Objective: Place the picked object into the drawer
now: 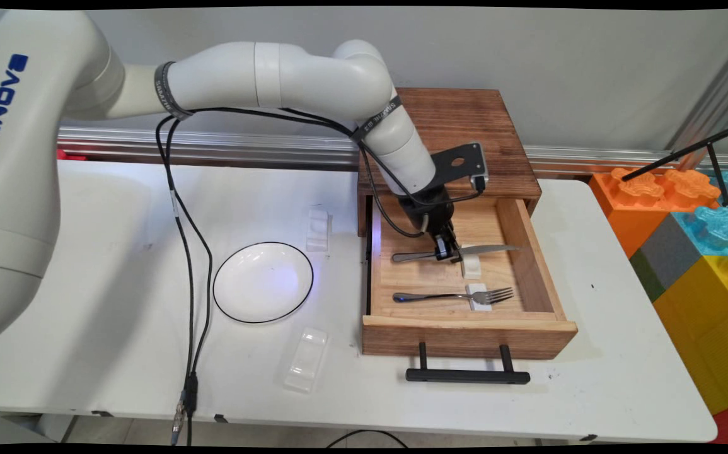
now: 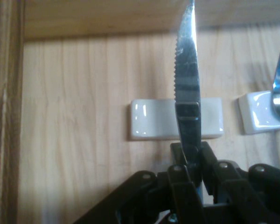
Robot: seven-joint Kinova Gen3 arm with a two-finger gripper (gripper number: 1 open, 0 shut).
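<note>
My black two-finger tool pinches the serrated steel knife over its white ceramic rest in the open wooden drawer at the table's far right.

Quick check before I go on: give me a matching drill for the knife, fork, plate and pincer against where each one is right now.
Things:
1. knife
2. fork
3. plate
4. pincer

Places or states:
A. on the white table, left of the open drawer
B. lying in the drawer's near part, tines on a white rest
C. shut on the knife's handle
D. in the drawer's far part, blade over a white rest, gripped at the handle

Pairs: 1-D, 2-B, 3-A, 4-C

The hand view shows the serrated blade running up from between the closed fingers, across the rest.
</note>
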